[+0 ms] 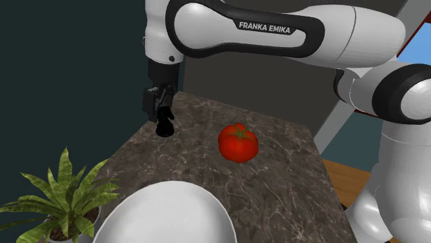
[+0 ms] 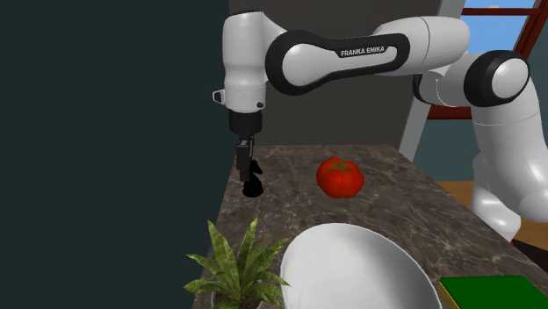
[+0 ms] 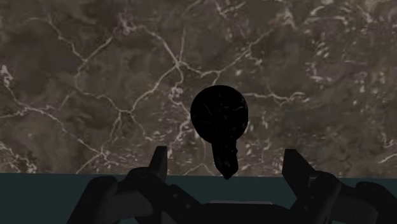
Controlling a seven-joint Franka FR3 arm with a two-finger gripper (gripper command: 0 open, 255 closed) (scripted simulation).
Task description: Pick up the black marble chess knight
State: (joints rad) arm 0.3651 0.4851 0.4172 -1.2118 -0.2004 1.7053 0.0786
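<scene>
Wrist view: black knight (image 3: 219, 121) stands between the parted jaws, touching neither

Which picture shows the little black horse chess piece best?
The wrist view: the black chess knight sits whole, seen from above, on the marbled tabletop. The shoulder view and second exterior view show it side-on, its top blending into the black gripper.

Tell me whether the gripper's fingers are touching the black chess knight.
Apart. In the wrist view the knight stands between the open fingers, with marbled tabletop showing in the gap on each side.
</scene>
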